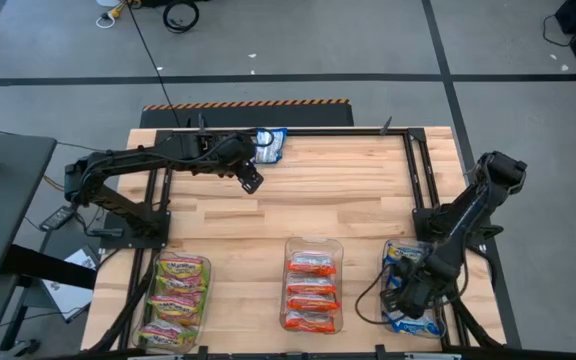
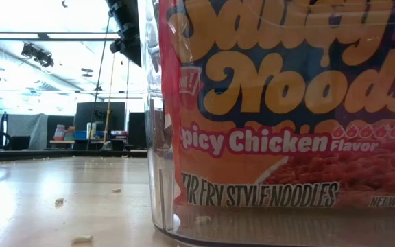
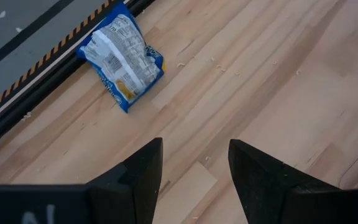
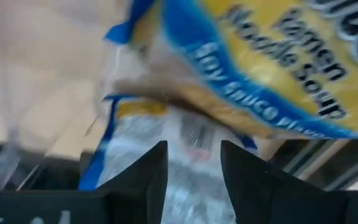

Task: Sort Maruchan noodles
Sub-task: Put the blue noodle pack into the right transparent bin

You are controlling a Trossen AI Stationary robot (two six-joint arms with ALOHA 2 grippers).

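Desk: pale butcher-block wood, long planks w/ visible joints, rectangular, black metal frame round the edges, small crumbs scattered on it in the low view. Three clear plastic rectangular bins along the 6 o'clock edge of the high view. Bin at 7 o'clock: green-yellow packets, flat, crinkly, stacked in a column. Bin at 6 o'clock: orange-red packets, same flat rectangular shape, about four in a row; the low view looks straight through its glossy see-through wall at red-orange print reading "Spicy Chicken Flavor". Bin at 5 o'clock: blue-and-yellow packets, partly hidden under the right arm. Right tool hangs over that bin, fingers apart, not gripping; in its wrist view a blue/yellow soy-sauce-flavor packet lies just ahead of the tips, another, white-backed w/ blue edge, beneath. One loose blue-and-white packet lies on the desk at 12 o'clock, against the far frame rail, back side up: white panel, small print, yellow patch, crimped ends. Left tool is near it, toward 7 o'clock of it, above bare wood, fingers spread, holding nothing.
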